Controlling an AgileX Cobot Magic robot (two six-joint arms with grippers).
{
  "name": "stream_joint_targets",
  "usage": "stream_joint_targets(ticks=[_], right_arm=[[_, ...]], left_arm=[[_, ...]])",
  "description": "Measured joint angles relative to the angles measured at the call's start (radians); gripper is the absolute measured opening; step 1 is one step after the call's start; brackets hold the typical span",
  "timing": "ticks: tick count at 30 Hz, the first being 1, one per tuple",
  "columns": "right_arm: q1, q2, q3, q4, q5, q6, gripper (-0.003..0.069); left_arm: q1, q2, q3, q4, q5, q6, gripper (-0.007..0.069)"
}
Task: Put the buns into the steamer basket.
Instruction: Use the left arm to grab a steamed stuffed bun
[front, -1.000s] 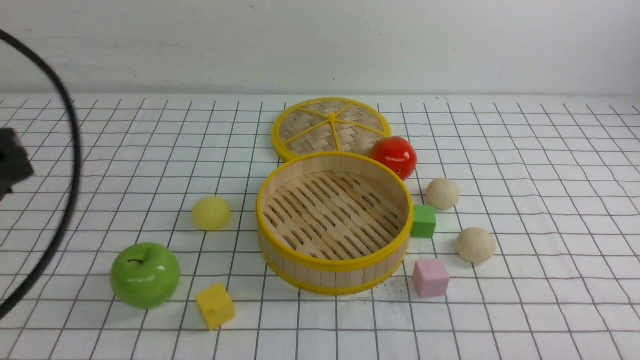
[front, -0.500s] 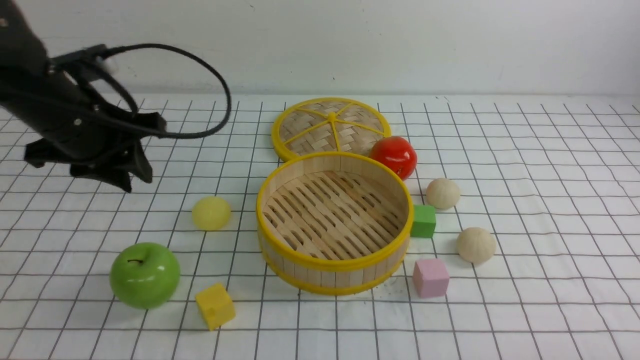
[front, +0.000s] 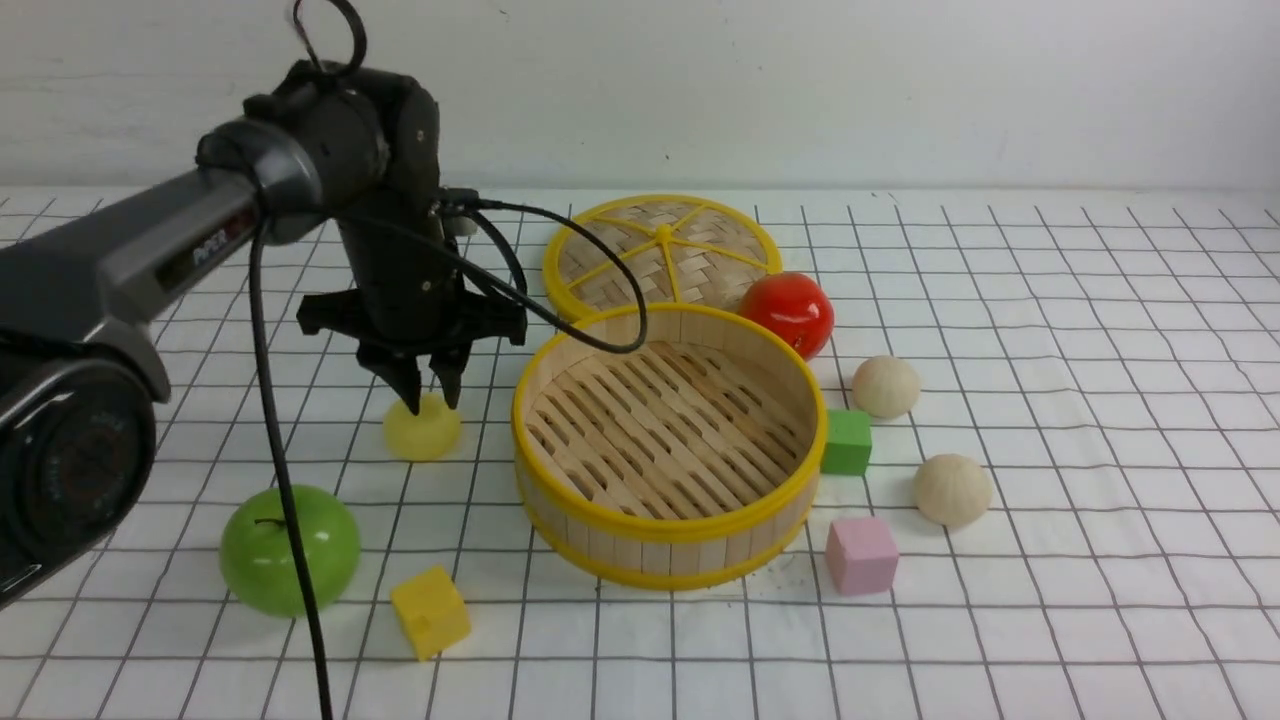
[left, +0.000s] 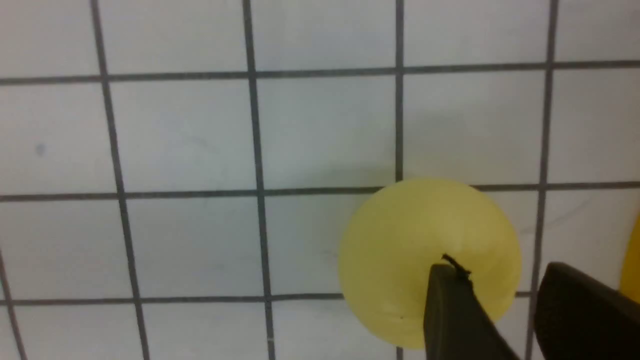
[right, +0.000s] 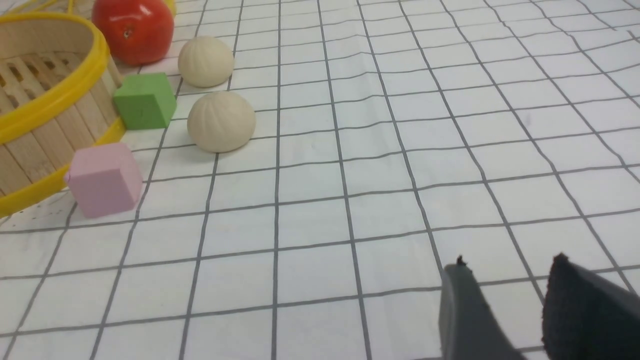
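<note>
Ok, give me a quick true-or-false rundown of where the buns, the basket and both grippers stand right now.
1. The steamer basket has no bun in it. True.
2. Both cream buns lie to the left of the basket. False: the farther cream bun and the nearer cream bun lie on the cloth to its right.
3. The left gripper hangs just above the pale yellow bun, jaws apart. True.
4. The right gripper is shut on a cube. False: its jaws stand apart with nothing between them.
5. The woven lid lies behind the basket, not on it. True.
</note>
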Motion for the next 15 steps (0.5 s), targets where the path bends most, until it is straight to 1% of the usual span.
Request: stream_joint_targets(ticks=[4,15], right_arm=[[0.000,0.000,0.000,0.000,0.000,0.000,0.0239],[0.000,0.000,0.000,0.000,0.000,0.000,0.0239]], left_arm=[[0.000,0.006,-0.003,0.032,-0.001,-0.019,0.0238],[0.000,-0.040,-0.008,0.061,-0.007,-0.031,0.0238]])
